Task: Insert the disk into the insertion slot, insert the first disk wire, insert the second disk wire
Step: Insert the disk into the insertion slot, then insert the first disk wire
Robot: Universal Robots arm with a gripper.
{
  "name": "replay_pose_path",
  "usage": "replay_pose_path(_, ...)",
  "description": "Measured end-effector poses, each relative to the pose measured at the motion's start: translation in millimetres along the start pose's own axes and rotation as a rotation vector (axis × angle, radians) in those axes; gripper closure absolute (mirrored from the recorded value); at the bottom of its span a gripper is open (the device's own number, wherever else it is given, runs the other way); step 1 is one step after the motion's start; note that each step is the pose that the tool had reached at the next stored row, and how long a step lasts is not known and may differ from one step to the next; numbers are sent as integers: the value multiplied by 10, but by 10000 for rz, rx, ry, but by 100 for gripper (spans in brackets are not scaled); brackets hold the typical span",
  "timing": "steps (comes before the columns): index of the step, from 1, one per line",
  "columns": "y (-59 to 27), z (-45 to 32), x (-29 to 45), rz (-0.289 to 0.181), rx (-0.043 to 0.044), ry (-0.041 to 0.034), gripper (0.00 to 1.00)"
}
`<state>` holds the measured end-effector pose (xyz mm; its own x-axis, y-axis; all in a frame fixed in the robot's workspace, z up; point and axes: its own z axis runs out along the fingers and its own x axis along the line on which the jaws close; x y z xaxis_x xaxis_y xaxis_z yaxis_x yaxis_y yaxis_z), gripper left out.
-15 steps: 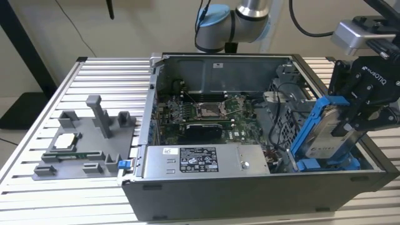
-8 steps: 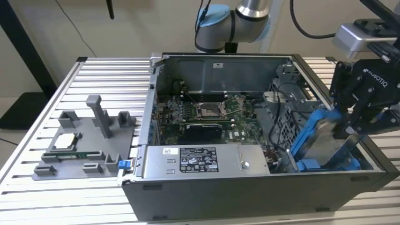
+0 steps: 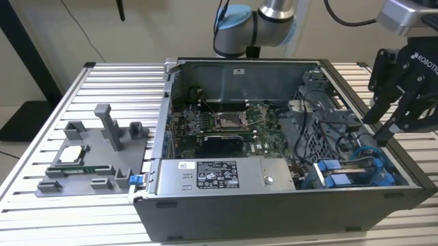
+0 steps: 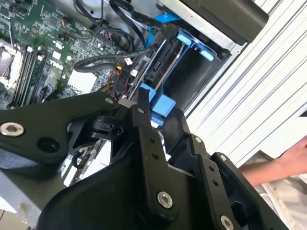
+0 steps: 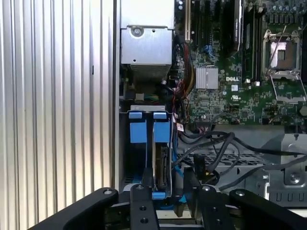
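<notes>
Hand [image 5: 166,192] at insertion slot [image 5: 137,132]; one disk [image 5: 162,167], apparently seated.

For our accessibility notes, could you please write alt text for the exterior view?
The robot's black hand hangs over the drive cage with blue tabs, at the exterior view's right of an open computer case. The case sits on a slatted metal table, beside a grey fixture tray.

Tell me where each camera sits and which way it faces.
Exterior view: off the arm, raised, looking down into the open computer case; arm and gripper show.
First wrist view: on the wrist, looking down on the insertion slot and motherboard; gripper in foreground.
Second wrist view: on the wrist, slanting past the gripper toward the slot; a person's hand shows.
Both wrist views share the slot's blue tabs.
</notes>
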<state>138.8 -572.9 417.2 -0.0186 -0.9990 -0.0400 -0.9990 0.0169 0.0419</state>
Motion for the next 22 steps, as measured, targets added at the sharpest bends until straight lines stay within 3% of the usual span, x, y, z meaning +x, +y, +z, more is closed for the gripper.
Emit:
replay_pose_path(7, 125, 8, -76, -1, 60, 3, 0)
replay_pose_path(19, 178, 17, -198, -5, 106, 1, 0)
replay_pose_path(22, 184, 30, -203, -7, 184, -13, 0)
